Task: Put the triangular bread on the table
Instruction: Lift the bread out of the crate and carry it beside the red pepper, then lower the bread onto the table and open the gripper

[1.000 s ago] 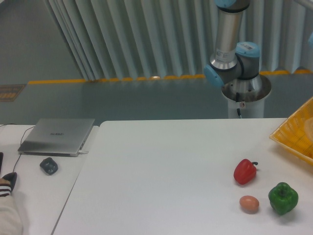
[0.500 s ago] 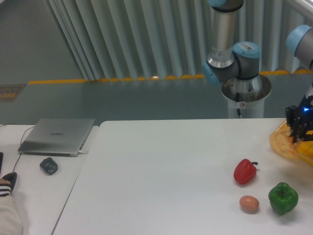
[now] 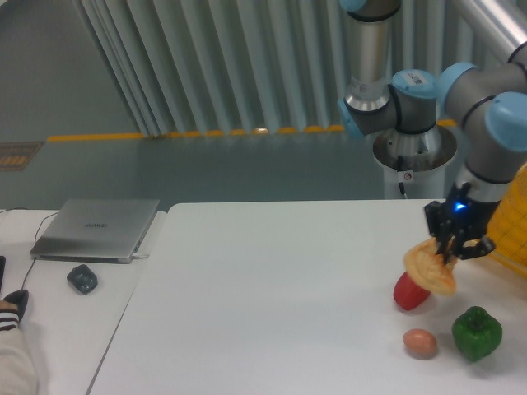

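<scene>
The large white, smooth rectangular table (image 3: 272,296) fills the lower part of the view. Behind its far right edge stands the grey and light-blue jointed robot arm (image 3: 395,90), reaching down over the table's right side. To the left sits a narrower white desk (image 3: 58,329) carrying a closed silver laptop (image 3: 97,228) and, just in front of it, a small dark rounded object (image 3: 81,278). A yellow mesh basket (image 3: 515,239) shows partly at the right edge.

The black two-finger gripper (image 3: 452,247) points downward with its jaws pinching the upper edge of the golden-tan triangular bread (image 3: 430,269). The bread hangs tilted above the table, a flat wedge with an orange tinge and a paler rim; any surface ridges are too blurred to make out. It overlaps the top of the red bell pepper (image 3: 411,292) in this view; whether they touch cannot be told.

Near the front right lie a green bell pepper (image 3: 476,332) and, just beside it on the left, a small brown egg (image 3: 420,342).
</scene>
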